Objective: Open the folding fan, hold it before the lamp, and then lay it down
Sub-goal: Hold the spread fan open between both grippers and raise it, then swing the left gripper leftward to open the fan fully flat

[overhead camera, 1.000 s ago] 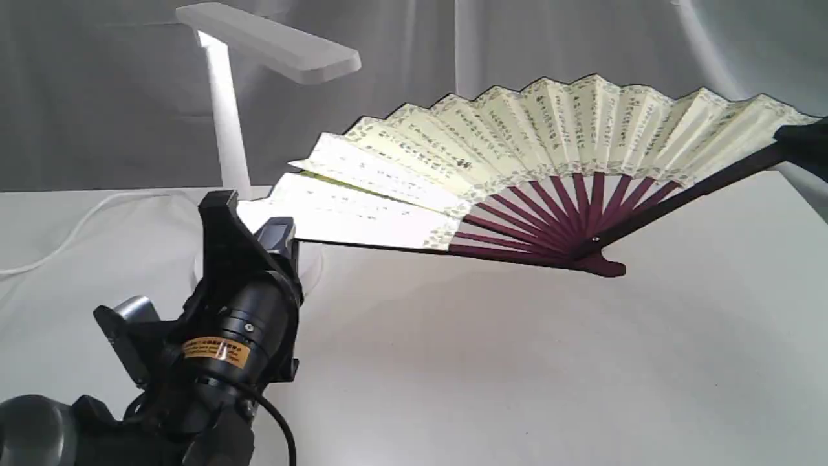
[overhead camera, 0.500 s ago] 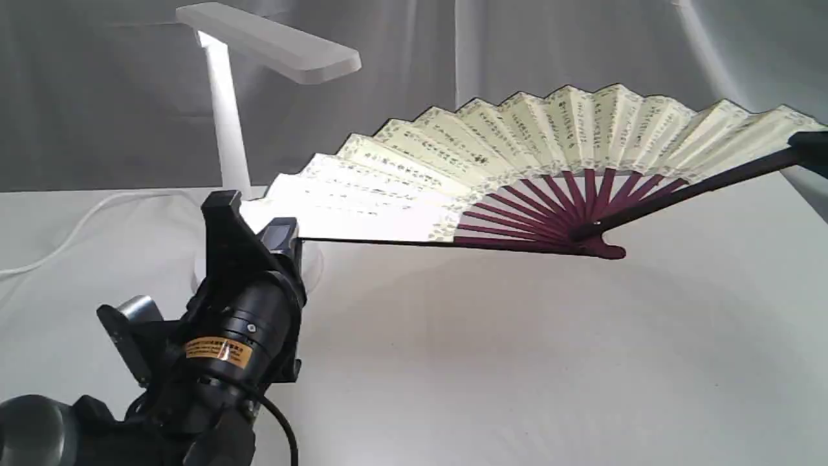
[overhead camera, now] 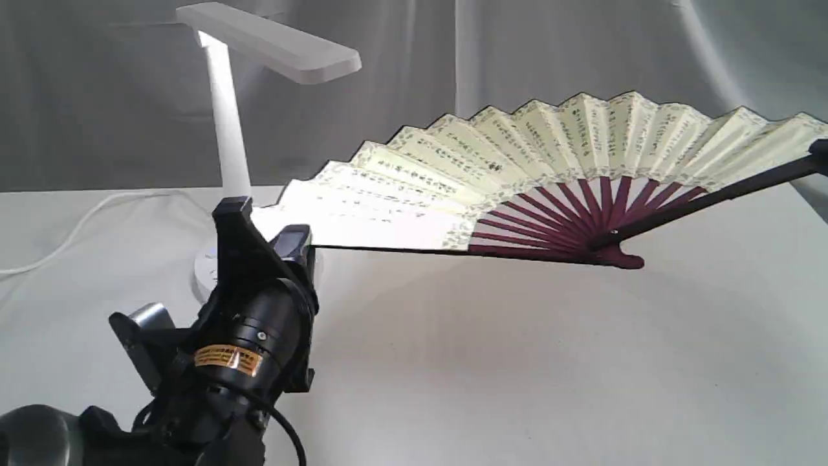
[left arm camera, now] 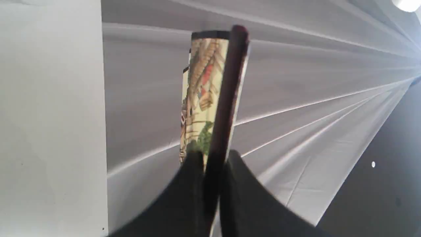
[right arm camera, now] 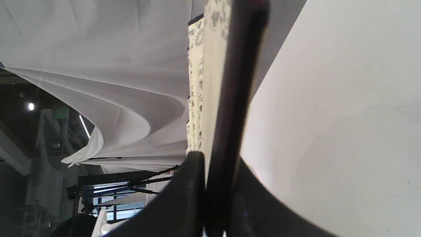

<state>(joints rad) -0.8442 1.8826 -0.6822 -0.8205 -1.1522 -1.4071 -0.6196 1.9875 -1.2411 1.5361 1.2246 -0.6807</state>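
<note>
Folding fan (overhead camera: 517, 168): fully spread and held aloft on the right side of the lamp (overhead camera: 226, 123), calligraphy face toward the exterior camera. Its nearer end sits low in front of the lamp's base and below the lamp's flat head. The pleats arc up and away from the lamp, and the maroon ribs meet at a pivot that hangs at the fan's lowest point, well away from the lamp. A soft shadow lies on the white surface (overhead camera: 517, 388) beneath, and the fan appears clear of it. Left hand (overhead camera: 272, 236): just in front of the lamp's base, partly hiding it, clenched on the dark guard at the fan's lamp-side end. The left wrist view confirms both fingers (left arm camera: 194, 164) pinch that guard, with a strip of coloured painting showing beside it. Right hand (right arm camera: 218, 161): at the fan's far end from the lamp, barely inside the exterior view's edge. The right wrist view shows it clamped on the other guard, lettered paper alongside. A white cord (overhead camera: 84, 223) trails from the lamp across the surface, on the side away from the fan. Grey cloth hangs behind the lamp.
</note>
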